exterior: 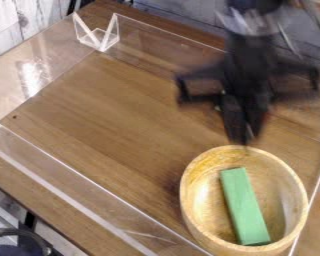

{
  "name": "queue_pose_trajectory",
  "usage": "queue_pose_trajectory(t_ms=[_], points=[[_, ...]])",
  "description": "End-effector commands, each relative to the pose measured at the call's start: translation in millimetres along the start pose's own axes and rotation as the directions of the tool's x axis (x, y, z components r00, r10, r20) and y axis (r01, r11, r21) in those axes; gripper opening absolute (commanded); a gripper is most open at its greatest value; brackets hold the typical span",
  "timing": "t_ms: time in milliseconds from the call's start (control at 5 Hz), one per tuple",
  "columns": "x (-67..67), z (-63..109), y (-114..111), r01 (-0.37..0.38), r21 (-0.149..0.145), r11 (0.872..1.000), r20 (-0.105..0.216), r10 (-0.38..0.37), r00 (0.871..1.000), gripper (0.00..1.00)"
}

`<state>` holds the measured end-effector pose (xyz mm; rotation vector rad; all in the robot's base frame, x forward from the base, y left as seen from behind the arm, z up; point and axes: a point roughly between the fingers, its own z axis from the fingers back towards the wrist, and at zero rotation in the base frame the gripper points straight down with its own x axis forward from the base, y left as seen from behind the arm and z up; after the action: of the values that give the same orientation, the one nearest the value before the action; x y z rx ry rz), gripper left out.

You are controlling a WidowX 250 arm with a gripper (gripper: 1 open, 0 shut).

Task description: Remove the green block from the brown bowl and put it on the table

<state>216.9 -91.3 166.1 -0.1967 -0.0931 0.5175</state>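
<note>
Looking at the single camera view: the flat light-green rectangular block (244, 206) lies inside the large round tan wooden bowl (196, 188) at lower right, resting on the bowl floor, long axis running roughly from the far side toward the near rim, one end close to the near wall. Nothing touches it.

Black robot gripper (243, 128) hangs above the bowl's far rim, heavily motion-blurred, pointing mostly down. Fingertips read as drawn together to a narrow point with nothing green between them, so jaws closed and empty. Block is not held; grasp looks like a miss.

Brown wood-grain table (109, 120) with low clear acrylic walls has plenty of bare surface left of the bowl. Small clear acrylic stand (96, 32) sits at the far left corner, well apart. Red toy not visible here, probably hidden behind the blurred gripper, cannot tell.

Judgement on the step in hand: block is not out yet, task barely started. To do it well, jaws need to open wide before descending, line up across the block's short width rather than its length, come straight down near the block's middle, and close only once fingers sit low on both long edges. Flat bar on a curved floor can tilt or slide under pads, so a slow close and a vertical lift clear of the thick rim look safest, then set down on bare wood beside the bowl
</note>
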Motion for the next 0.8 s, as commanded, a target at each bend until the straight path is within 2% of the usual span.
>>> queue_pose_trajectory(t_ms=[0,200,400,600], points=[[-7.9,4.3,-9.9,0.05,-0.056,0.997,0.017,-0.049,0.999,1.0],[-22.0,-6.6,-18.5,0.023,-0.069,0.997,0.013,-0.023,1.0,1.0],[-27.2,-23.5,-24.2,0.009,-0.079,0.997,0.011,-0.008,1.0,1.0],[-31.7,-38.7,-27.1,-0.098,-0.082,0.992,0.025,0.1,0.995,1.0]])
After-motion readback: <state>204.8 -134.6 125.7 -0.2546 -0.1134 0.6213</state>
